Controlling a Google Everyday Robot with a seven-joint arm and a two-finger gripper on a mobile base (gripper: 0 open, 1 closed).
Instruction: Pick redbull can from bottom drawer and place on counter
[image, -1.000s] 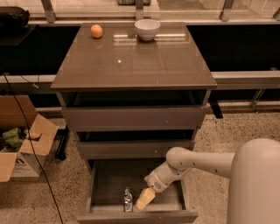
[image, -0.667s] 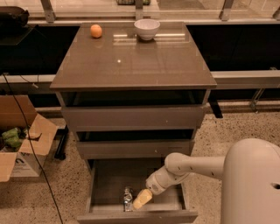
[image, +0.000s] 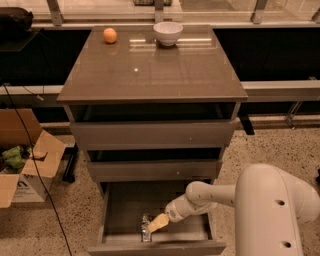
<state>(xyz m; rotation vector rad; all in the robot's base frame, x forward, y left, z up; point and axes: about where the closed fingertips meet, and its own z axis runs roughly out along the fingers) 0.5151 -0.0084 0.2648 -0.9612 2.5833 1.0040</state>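
- Camera view looks down on a three-drawer cabinet in the middle of the frame, with its glossy counter (image: 150, 70) on top.
- An orange fruit (image: 110, 35) and a white bowl (image: 168, 32) stand apart at the counter's far edge, towards the top of the frame.
- At bottom centre, the bottom drawer (image: 122, 210) is pulled out.
- The redbull can (image: 145, 231) stands inside it, near the drawer's front wall.
- From the white robot body (image: 275, 215) at lower right, the arm (image: 210, 194) reaches left into that drawer.
- The gripper (image: 157, 222) sits right against the can's upper right side; whether it is clenched on the can or released cannot be told.
- A cardboard box (image: 25, 165) rests on the floor at left.
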